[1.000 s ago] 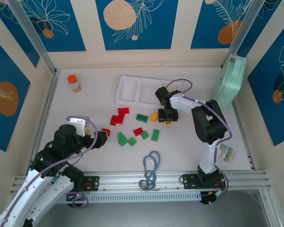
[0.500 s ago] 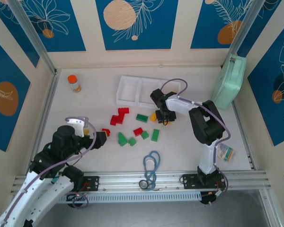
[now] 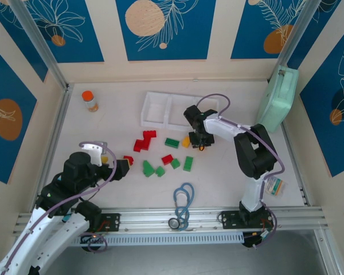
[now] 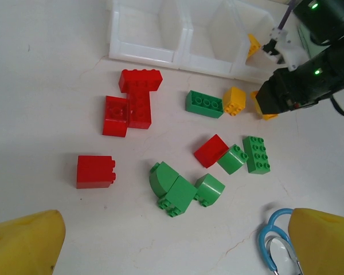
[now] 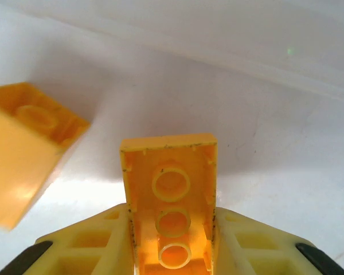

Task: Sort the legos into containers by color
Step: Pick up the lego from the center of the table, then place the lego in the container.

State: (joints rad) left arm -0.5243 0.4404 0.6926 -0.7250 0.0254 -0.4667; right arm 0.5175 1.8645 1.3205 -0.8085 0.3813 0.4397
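- I read the left gripper point(image 3: 122, 167) released, near the worktop's near-left corner
- Red and green legos point(image 3: 172, 142) lie loose mid-worktop, outside the tray point(image 3: 168, 112) toward the far edge
- The right gripper point(image 3: 199, 144) is clenched on an orange-yellow lego point(image 5: 171, 206) just before the tray

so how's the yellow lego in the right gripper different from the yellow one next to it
The held yellow lego is clamped in the right gripper; the loose yellow lego lies free on the table. The held one shows its hollow underside to the wrist camera; the loose one does too. Both are orange-yellow, near the white tray.
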